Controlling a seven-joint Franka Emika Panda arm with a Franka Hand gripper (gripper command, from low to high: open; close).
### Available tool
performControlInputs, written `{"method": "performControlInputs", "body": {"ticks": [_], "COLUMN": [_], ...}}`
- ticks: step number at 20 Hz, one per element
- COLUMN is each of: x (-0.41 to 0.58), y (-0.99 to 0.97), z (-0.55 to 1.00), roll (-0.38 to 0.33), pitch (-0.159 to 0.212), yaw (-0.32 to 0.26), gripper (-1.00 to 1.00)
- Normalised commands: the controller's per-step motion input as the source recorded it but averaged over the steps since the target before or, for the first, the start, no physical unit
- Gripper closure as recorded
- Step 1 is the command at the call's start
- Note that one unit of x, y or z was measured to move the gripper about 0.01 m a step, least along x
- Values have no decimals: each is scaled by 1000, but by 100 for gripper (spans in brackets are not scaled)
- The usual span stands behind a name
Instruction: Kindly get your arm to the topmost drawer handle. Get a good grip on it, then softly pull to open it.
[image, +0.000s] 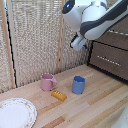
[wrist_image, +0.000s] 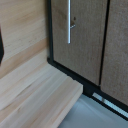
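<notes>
White arm (image: 92, 19) hovering left of drawers | gripper (image: 78, 44) spread: wide open | topmost drawer handle (image: 119, 33) lying at 3 o'clock of gripper, well apart | risk: drifting down to lower handle (image: 107, 59), or clipping cabinet frame (image: 90, 54)

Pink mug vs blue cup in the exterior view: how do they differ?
The pink mug is pink and shows a handle on the side toward the exterior view's right; the blue cup is blue with no handle visible. The pink mug stands further to the exterior view's left, the blue cup nearer the drawers. Both stand upright on the wooden table, with a small yellow block between them.
</notes>
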Motion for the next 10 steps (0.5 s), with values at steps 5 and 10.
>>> {"method": "performControlInputs", "body": {"ticks": [5,10], "x": [19,4], "y": [-499,-555], "z": [-117,-14], "roll": [-375,-338], "pitch": [0,-14], "yaw": [3,4], "gripper": [-100,-100]}}
